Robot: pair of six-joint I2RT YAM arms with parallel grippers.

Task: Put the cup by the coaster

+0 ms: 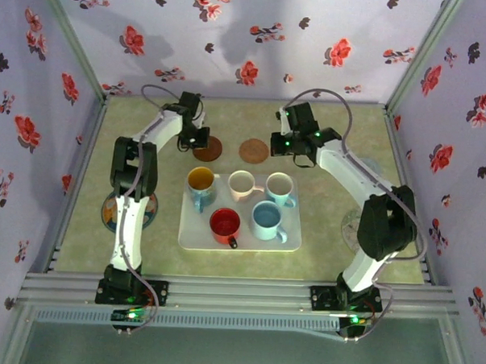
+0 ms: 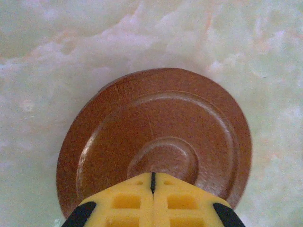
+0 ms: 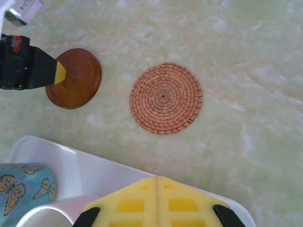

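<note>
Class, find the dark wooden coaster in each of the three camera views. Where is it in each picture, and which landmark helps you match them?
Top external: the wooden coaster is upper centre-left, beyond the white tray, left of the woven coaster.
Left wrist: large, in the middle.
Right wrist: upper left, left of the woven coaster.
Shared landmark: the left gripper, its yellow tips shut over the coaster.

Greenish marbled table (image 1: 246, 118): white tray (image 1: 194, 232) ctr, wooden coaster (image 1: 208, 151) & woven coaster (image 1: 254, 151) behind.
</note>
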